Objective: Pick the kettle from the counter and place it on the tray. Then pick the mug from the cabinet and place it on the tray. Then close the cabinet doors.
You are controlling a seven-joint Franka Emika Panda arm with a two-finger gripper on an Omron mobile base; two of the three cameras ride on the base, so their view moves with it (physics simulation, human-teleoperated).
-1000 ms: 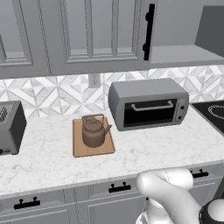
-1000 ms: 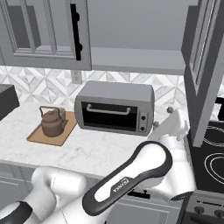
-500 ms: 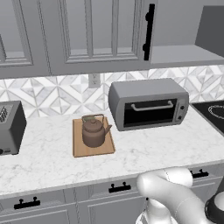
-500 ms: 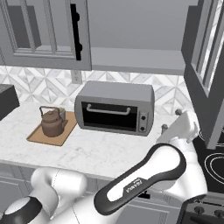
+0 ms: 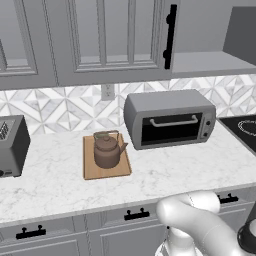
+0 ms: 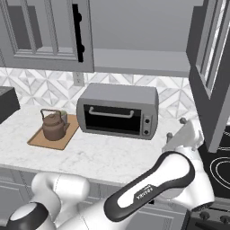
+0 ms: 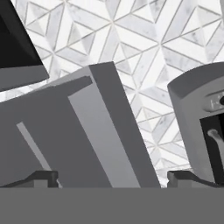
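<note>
Right base view, kettle [image 6: 54, 126] on tray [image 6: 39, 139], arm lettering too blurred, claw [image 7: 112, 178] released, empty

One squat brown kettle [image 5: 107, 150] is counted, on one flat light-brown wooden tray [image 5: 106, 172]. One grey toaster oven [image 5: 170, 119] and one dark toaster [image 5: 12, 145] are seen. Possibly one small beige mug [image 6: 63, 117] is glimpsed behind the kettle.
</note>
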